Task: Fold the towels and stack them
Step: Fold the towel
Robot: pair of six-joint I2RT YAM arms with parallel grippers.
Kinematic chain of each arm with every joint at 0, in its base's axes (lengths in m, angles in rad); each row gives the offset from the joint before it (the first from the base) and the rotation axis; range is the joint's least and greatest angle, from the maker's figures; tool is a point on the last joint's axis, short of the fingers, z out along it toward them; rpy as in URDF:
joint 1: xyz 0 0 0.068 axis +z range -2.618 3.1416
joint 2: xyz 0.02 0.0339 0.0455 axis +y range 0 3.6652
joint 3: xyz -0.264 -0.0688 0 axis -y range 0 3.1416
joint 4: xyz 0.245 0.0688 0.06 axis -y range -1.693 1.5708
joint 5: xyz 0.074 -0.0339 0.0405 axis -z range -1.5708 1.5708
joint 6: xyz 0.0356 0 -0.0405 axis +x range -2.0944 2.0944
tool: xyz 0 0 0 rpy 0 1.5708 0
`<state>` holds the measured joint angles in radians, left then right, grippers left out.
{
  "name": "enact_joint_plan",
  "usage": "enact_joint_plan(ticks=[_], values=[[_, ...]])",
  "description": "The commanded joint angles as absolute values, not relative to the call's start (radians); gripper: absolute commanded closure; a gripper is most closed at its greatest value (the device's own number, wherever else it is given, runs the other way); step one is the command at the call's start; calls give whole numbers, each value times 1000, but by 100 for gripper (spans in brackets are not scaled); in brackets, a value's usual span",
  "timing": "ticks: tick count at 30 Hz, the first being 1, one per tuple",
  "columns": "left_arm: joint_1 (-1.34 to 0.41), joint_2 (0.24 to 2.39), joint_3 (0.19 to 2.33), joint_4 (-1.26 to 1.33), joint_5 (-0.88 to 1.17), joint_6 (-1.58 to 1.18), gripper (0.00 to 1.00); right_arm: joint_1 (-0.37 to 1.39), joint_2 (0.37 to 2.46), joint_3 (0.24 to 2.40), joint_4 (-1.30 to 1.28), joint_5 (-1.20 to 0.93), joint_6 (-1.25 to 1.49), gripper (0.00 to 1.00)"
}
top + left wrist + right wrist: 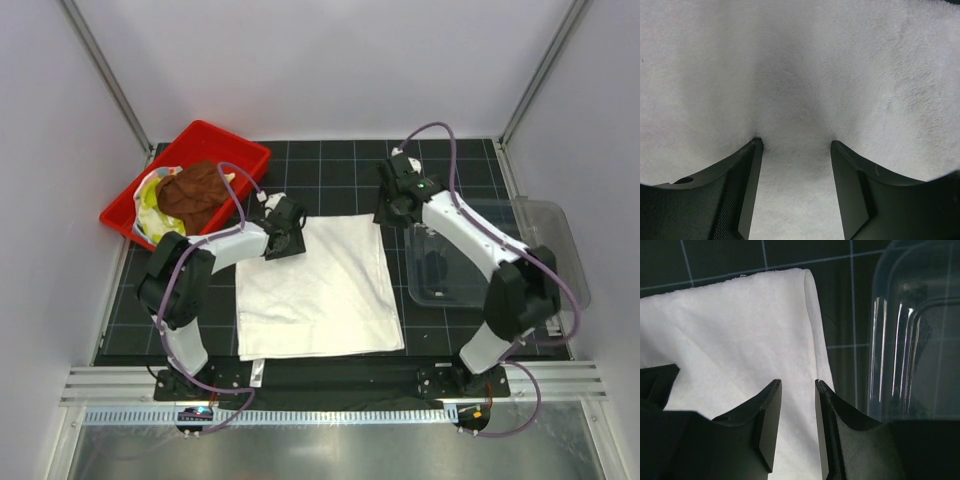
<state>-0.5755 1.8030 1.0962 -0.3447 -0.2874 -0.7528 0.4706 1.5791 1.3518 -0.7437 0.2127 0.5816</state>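
Observation:
A large white towel (320, 290) lies flat and folded in the middle of the black grid mat. My left gripper (283, 240) is at its far left corner; in the left wrist view it (796, 142) is open, both tips pressed down into the white towel (800, 60), with nothing pinched between them. My right gripper (390, 205) hovers by the far right corner; in its wrist view it (797, 382) is open with a narrow gap, above the right edge of the white towel (730, 330). A brown towel (195, 195) and a yellow-green towel (150, 205) lie bunched in the red tray.
The red tray (215, 133) sits at the far left, tilted over the mat's edge. A clear plastic bin (560, 215) stands at the right, close to the right arm and next to the towel's edge in the right wrist view (910, 340).

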Motion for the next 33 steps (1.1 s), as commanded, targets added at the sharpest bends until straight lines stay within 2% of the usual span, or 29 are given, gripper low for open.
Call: enact_joint_plan(ticks=[1,8,15,20,21,24,26,33], values=[[-565,1779,1089,-417,-302,-758,39,445,1711,1443,-719,149,423,61],[-565,1775,1109,-428,-288,-752,38,403,1899,1549,-709,126,403,61],[-558,1704,1242,-554,-247,-649,37,362,1973,1678,-748,12,326,48],[-486,1634,1322,-643,-57,-430,36,331,2026,1782,-833,-138,103,44],[-465,1625,1328,-643,33,-399,34,327,2045,1789,-839,-182,80,44],[-394,1634,1391,-695,138,-270,29,299,2098,1848,-873,-235,32,44],[-365,1664,1487,-766,140,-212,29,291,2164,1911,-916,-319,5,45],[-321,1795,1621,-836,20,-12,32,252,2238,1990,-991,-315,-54,48]])
